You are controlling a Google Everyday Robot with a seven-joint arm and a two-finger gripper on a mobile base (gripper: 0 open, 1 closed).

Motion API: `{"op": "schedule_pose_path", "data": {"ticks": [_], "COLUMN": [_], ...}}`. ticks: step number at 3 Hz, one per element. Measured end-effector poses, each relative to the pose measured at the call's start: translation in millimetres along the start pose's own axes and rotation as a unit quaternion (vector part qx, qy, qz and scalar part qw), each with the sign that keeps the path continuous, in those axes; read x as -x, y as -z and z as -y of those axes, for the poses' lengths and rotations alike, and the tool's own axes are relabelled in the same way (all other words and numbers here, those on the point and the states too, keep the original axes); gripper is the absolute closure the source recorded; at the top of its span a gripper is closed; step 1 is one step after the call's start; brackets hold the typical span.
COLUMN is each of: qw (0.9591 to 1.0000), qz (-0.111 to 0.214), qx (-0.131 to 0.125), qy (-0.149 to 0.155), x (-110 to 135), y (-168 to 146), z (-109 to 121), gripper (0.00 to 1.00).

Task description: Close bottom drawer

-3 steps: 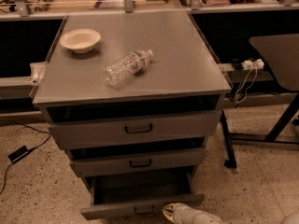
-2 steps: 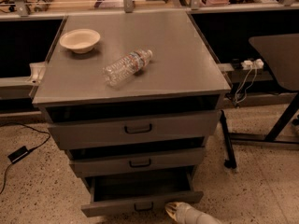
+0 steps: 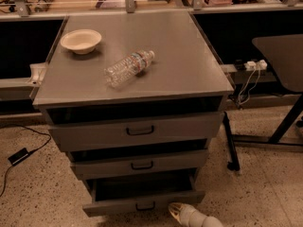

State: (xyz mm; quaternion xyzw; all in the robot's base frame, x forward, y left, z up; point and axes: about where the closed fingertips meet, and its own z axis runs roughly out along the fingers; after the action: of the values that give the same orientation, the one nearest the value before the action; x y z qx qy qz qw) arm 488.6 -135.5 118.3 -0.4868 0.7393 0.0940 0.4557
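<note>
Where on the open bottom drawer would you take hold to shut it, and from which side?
The small loop handle centred on the bottom drawer front, approached from the front, since the panel faces outward. The gripper sits beside it, near the floor.

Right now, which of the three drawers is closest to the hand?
The bottom drawer, lowest with the shortest front; the hand sits just off its right front corner, below the middle drawer and top drawer.
</note>
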Motion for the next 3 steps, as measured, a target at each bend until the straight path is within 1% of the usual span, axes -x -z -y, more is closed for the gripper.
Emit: {"op": "schedule_pose_path", "data": {"ticks": [1,2,3], "qw": [0.9999,0.9987,0.9937], "qz": [0.010,0.050,0.077], "qx": [0.008,0.010,0.064], "qy": [0.004,-0.001,0.051], "x": [-0.6,1.5,4.1], "y": [3.5,4.3,7.1], "z": [-4.4,5.1,13.6], "gripper": [1.00,1.00,1.00]}}
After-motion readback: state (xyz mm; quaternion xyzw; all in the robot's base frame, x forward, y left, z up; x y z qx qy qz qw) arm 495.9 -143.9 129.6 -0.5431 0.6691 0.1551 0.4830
